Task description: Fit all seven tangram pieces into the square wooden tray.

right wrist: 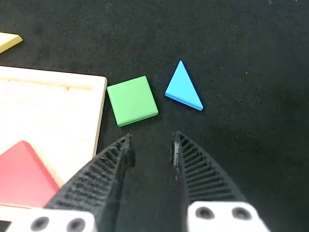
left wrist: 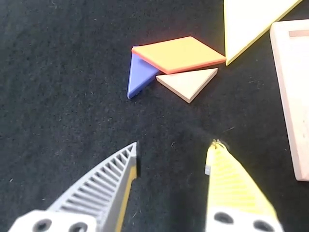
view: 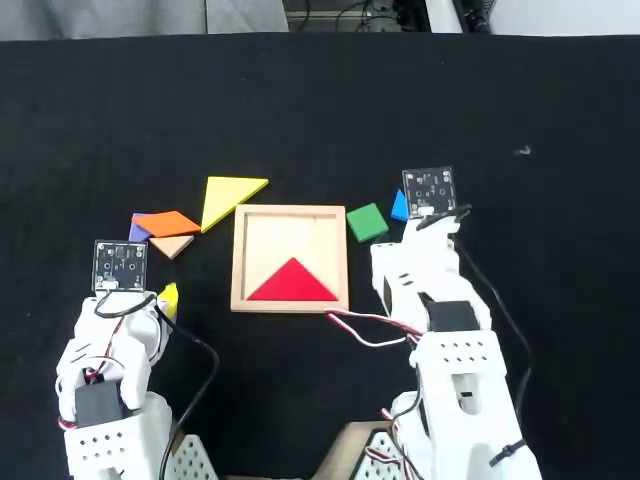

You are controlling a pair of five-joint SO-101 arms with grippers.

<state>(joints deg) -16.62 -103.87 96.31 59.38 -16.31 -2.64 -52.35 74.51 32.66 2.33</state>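
Covering the whole table [view: 120,110] is a black cloth, with a pale strip of room [view: 100,18] beyond its far edge. At the centre sits the square wooden tray [view: 290,209], holding one red triangle [view: 292,283] against its near rim. The left gripper [left wrist: 173,147] hovers near the tray's left side and the right gripper [right wrist: 151,138] near its right; both have their fingers spread and empty. Off the tray's far left corner lies a yellow triangle [view: 226,196]. Farther left an orange parallelogram [view: 166,222] overlaps a purple triangle [view: 136,232] and touches a tan triangle [view: 172,245]. Right of the tray lie a green square [view: 367,221] and a blue triangle [view: 399,206].
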